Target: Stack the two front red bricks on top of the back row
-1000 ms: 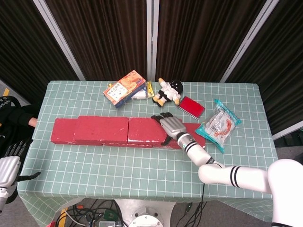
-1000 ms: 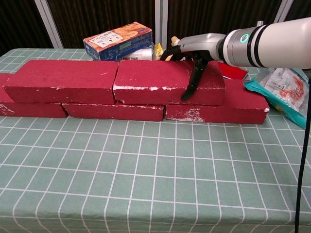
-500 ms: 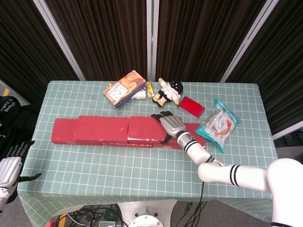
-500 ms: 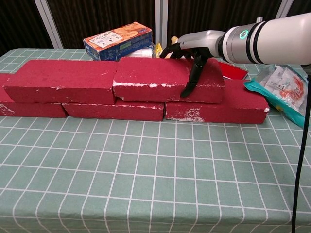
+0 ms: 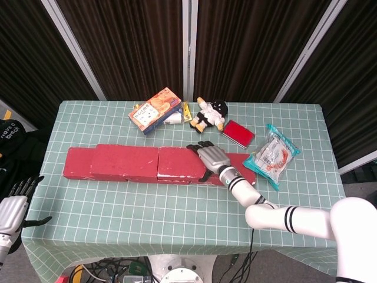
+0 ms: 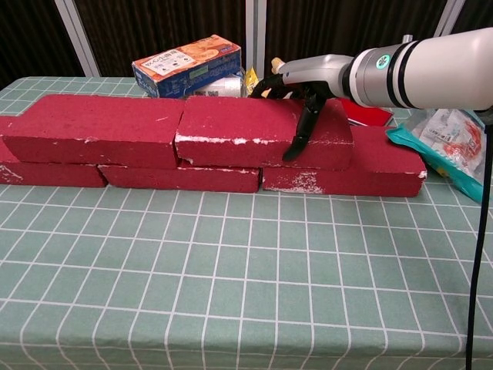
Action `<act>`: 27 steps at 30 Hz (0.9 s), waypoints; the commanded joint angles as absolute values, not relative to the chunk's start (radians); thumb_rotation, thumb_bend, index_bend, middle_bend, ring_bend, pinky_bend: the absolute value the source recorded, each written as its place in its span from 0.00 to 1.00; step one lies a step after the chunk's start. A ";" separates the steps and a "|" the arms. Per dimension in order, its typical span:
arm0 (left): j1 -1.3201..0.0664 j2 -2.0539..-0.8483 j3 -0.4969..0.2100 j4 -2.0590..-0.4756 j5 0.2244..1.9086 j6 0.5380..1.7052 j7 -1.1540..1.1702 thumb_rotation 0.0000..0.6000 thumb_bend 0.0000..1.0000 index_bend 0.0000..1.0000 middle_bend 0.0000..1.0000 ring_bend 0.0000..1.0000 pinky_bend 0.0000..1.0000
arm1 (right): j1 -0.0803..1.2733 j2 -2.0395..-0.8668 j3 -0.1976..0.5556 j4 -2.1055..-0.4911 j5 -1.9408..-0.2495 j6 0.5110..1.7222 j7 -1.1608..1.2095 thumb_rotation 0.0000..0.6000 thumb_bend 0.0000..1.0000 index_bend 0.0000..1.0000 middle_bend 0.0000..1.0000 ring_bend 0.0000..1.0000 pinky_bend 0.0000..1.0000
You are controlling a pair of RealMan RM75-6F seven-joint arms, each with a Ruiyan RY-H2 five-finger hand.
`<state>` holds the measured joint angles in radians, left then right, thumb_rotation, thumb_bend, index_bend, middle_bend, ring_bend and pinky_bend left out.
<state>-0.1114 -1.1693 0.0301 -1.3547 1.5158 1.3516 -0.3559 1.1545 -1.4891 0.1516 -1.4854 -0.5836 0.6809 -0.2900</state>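
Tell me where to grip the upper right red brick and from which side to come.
Grip the upper right red brick across its short width near the right end, coming from above, probably as the right hand does now: thumb down the front face, fingers over the back edge. Its left end abuts the neighbouring top brick.

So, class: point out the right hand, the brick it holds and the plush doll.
right hand [image 5: 213, 158], head view, on its back.
upper right brick [image 6: 239, 129], chest view, top face.
plush doll [image 5: 211, 114], head view, its body.
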 commanded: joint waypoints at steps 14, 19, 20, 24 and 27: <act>-0.111 -1.171 0.032 -1.350 1.515 1.348 -0.361 1.00 0.00 0.04 0.00 0.00 0.00 | 1.157 -1.491 0.154 -1.486 -0.586 0.678 -0.277 1.00 0.07 0.16 0.33 0.00 0.00; -0.111 -1.171 0.032 -1.350 1.514 1.348 -0.363 1.00 0.00 0.04 0.00 0.00 0.00 | 1.159 -1.495 0.152 -1.479 -0.586 0.675 -0.276 1.00 0.07 0.16 0.33 0.00 0.00; -0.111 -1.171 0.033 -1.350 1.514 1.347 -0.363 1.00 0.00 0.04 0.00 0.00 0.00 | 1.160 -1.496 0.152 -1.477 -0.585 0.675 -0.276 1.00 0.07 0.16 0.33 0.00 0.00; -0.112 -1.171 0.034 -1.348 1.514 1.345 -0.364 1.00 0.00 0.04 0.00 0.00 0.00 | 1.163 -1.501 0.153 -1.469 -0.583 0.673 -0.275 1.00 0.07 0.16 0.33 0.00 0.00; -0.111 -1.172 0.034 -1.346 1.514 1.345 -0.365 1.00 0.00 0.04 0.00 0.00 0.00 | 1.166 -1.503 0.153 -1.465 -0.582 0.671 -0.275 1.00 0.06 0.16 0.33 0.00 0.00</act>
